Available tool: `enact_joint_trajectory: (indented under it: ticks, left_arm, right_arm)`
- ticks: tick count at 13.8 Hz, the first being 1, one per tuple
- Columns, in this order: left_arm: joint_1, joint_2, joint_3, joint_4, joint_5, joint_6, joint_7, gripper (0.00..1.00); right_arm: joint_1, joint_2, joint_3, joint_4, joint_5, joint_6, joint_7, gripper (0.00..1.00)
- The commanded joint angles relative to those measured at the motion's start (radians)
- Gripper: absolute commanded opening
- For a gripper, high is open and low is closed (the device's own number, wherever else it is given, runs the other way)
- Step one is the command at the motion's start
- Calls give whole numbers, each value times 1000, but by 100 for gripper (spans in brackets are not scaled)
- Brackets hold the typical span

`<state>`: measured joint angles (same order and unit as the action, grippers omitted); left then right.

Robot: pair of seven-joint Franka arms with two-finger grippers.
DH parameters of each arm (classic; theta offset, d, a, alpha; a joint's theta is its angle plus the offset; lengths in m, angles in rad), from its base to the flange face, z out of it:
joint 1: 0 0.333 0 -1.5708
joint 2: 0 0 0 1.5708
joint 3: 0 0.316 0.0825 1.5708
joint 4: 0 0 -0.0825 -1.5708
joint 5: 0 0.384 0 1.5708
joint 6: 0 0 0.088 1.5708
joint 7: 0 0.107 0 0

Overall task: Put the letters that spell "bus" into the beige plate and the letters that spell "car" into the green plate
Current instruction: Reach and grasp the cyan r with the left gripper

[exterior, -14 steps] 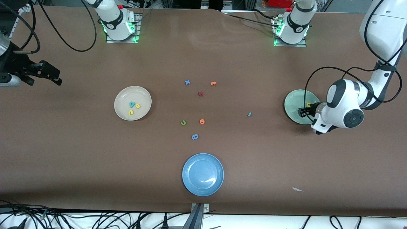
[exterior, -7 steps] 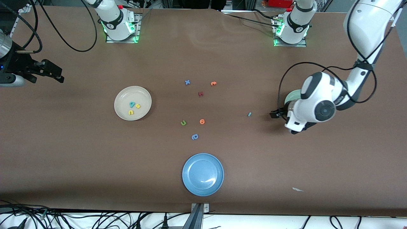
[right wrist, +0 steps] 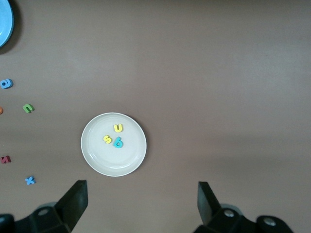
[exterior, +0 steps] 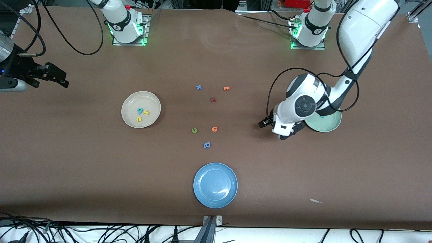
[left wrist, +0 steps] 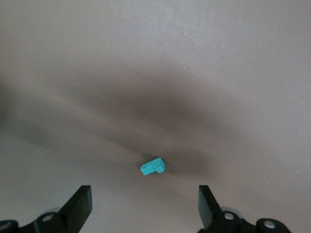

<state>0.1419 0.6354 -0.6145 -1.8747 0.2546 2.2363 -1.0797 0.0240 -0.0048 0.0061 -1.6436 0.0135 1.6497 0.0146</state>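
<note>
My left gripper hangs open just above the table, beside the green plate, which the left arm half covers. In the left wrist view a thin teal "r" lies on the table, just ahead of the left gripper's wide-apart fingers; in the front view that gripper hides it. The beige plate holds a teal "b", a yellow "s" and a yellow "u". My right gripper waits open at the right arm's end of the table, looking down on the beige plate.
A blue plate sits near the front edge. Loose letters lie mid-table: a blue "x", an orange one, a dark red one, a green "u", another orange one and a blue rounded one.
The left gripper has left the green plate, opened, and swung toward the table's middle until it is over the teal "r". The right arm has barely moved.
</note>
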Motion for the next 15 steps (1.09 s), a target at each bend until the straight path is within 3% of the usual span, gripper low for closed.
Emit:
enact_joint_trajectory:
  ticks: [1,4,6,10,12,15]
  left_arm:
    - [-18,46,10,8,115,29,-17,96]
    - [-30,66,10,9,152,46,-11,96]
    - [-39,87,10,9,170,46,-5,90]
    - [-45,95,9,9,166,45,-3,68]
    - [-45,95,9,11,158,43,-8,44]
    - [-45,96,10,38,156,43,-5,40]
  right_arm:
    - [-12,2,9,16,0,-10,-12,100]
    - [-12,0,11,16,2,-10,-12,100]
    - [-12,0,12,16,3,-8,-12,100]
    - [-12,2,11,16,3,-7,-12,100]
    - [-12,2,11,16,6,-2,-12,100]
    - [-12,2,14,16,3,-4,-10,100]
